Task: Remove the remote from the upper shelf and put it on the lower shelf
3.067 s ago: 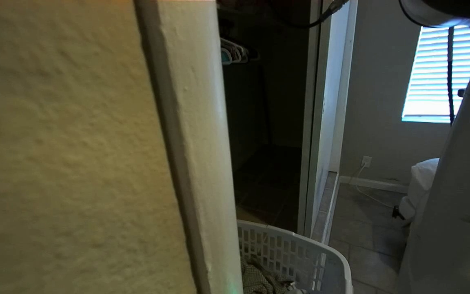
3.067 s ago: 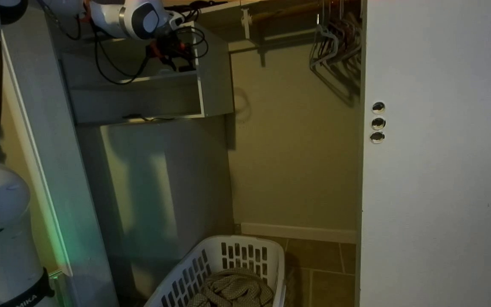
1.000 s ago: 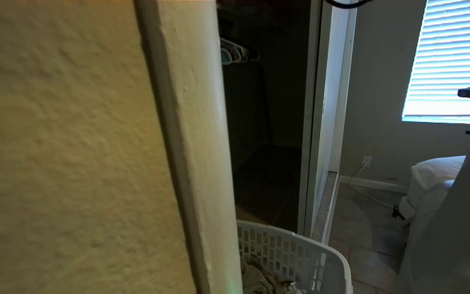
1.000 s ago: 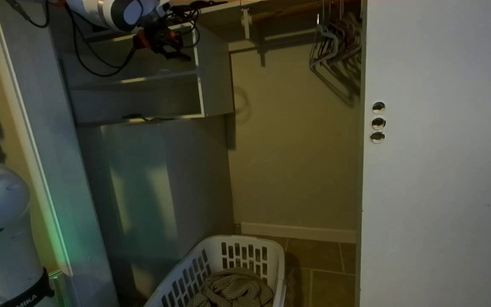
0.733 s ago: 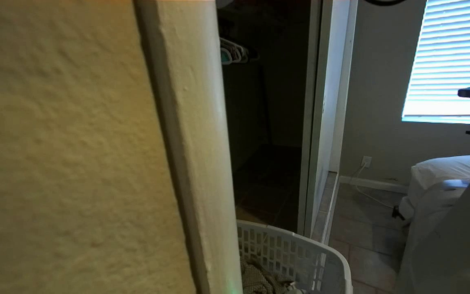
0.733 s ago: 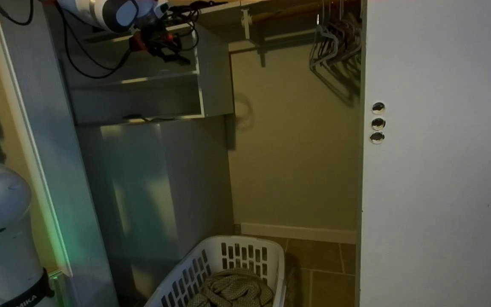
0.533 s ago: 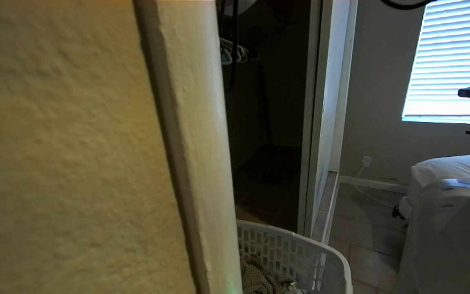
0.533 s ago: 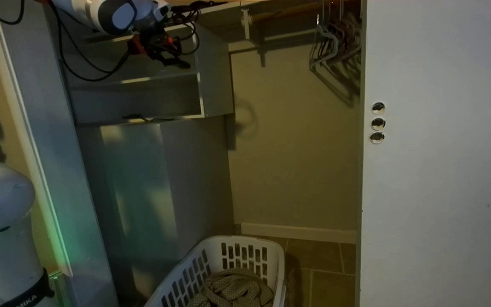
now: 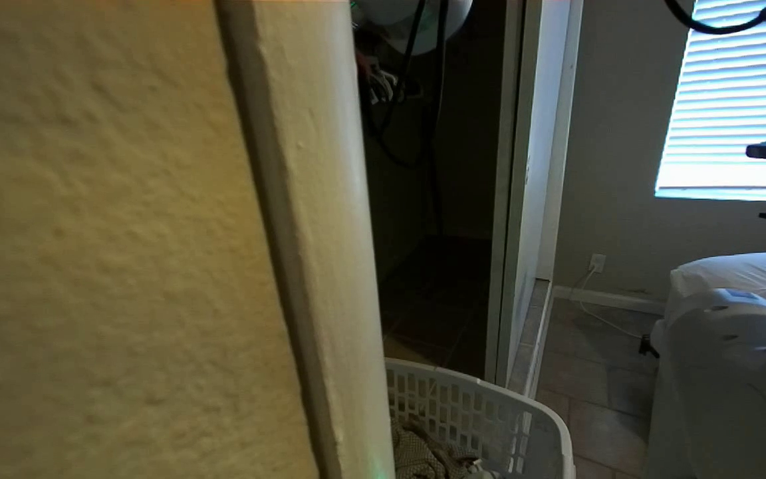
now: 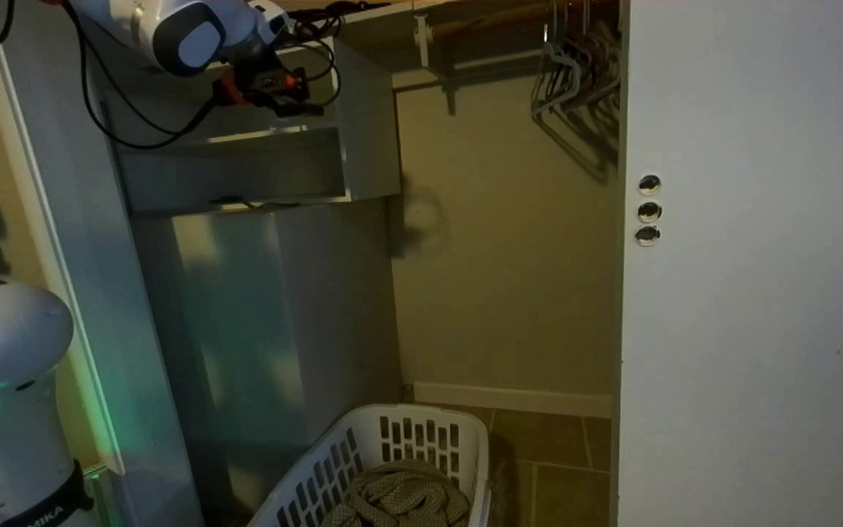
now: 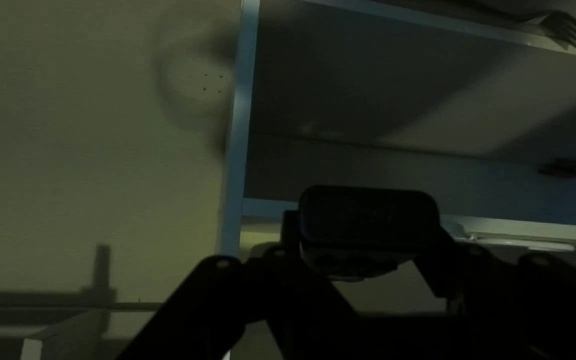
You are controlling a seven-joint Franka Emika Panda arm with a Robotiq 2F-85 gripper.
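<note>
The black remote (image 11: 368, 215) is gripped crosswise between the fingertips of my gripper (image 11: 368, 235) in the wrist view, which stands upside down. In an exterior view my gripper (image 10: 301, 108) hangs in front of the cabinet, just above the front edge of the upper shelf (image 10: 246, 137); the remote is too dark to pick out there. Below it lies the lower shelf (image 10: 326, 199), the cabinet's bottom board. Beyond the remote, the wrist view looks into the lower compartment, whose board (image 11: 418, 22) runs along the top of the picture.
A fork (image 11: 565, 30) lies at the lower shelf's front edge. A small dark thing (image 11: 565, 167) sits deeper in that compartment. Something white (image 11: 528, 245) rests along the upper shelf's edge. Hangers (image 10: 575, 80) hang to the right; a laundry basket (image 10: 473, 417) stands on the floor.
My gripper has come back out of the upper compartment, then shifted slightly left and down with the remote. More of the arm now shows inside the closet opening.
</note>
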